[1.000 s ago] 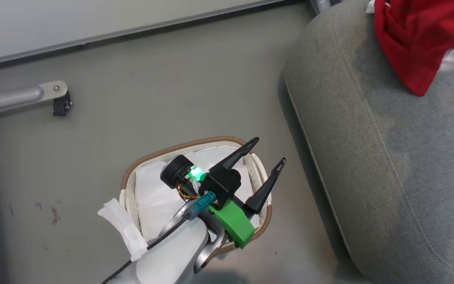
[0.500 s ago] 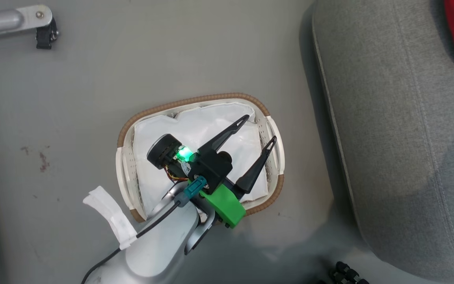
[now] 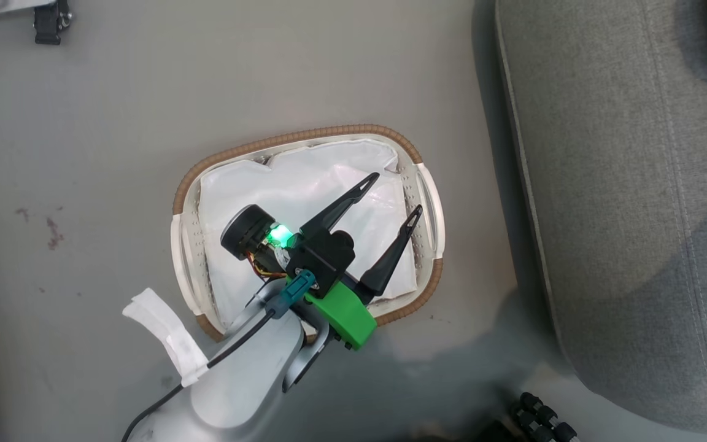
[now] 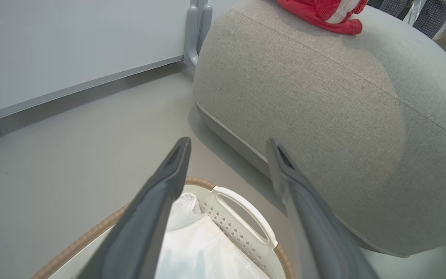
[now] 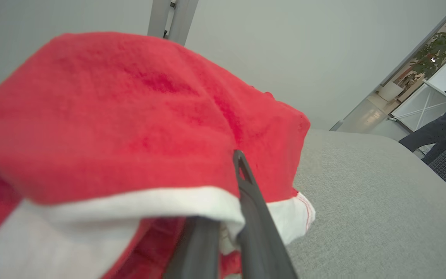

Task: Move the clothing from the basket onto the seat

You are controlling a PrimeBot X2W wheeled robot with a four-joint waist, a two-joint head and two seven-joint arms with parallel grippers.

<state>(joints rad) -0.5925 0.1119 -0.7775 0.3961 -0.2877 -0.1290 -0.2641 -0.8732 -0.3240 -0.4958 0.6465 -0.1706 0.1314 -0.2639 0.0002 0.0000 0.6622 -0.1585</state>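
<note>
The right gripper is clenched on the red garment. Its white-edged hem is pinched between the jaws and the rest is draped over the fingers, above the grey seat. The left gripper hangs spread wide over the basket, holding nothing, tips above the white liner on the side nearer the seat.

Here's the danger: that cloth is hooded right over the right fingers. Open up and it may cling to a fingertip. Pull back and I reckon it drags toward the seat's rounded edge and slides to the floor. On the left, the worry is the liner: a plunge there could pinch white fabric instead of clothing and heave the whole basket up.

Now the blind spots. The head view cuts the garment to a red sliver at the far right edge. Whether it rests its weight on the seat or hangs from the jaws, I can't tell. The left arm covers the near part of the basket, so anything beneath it is hidden; what's on view inside is liner. The right gripper's second fingertip is buried under cloth.
</note>
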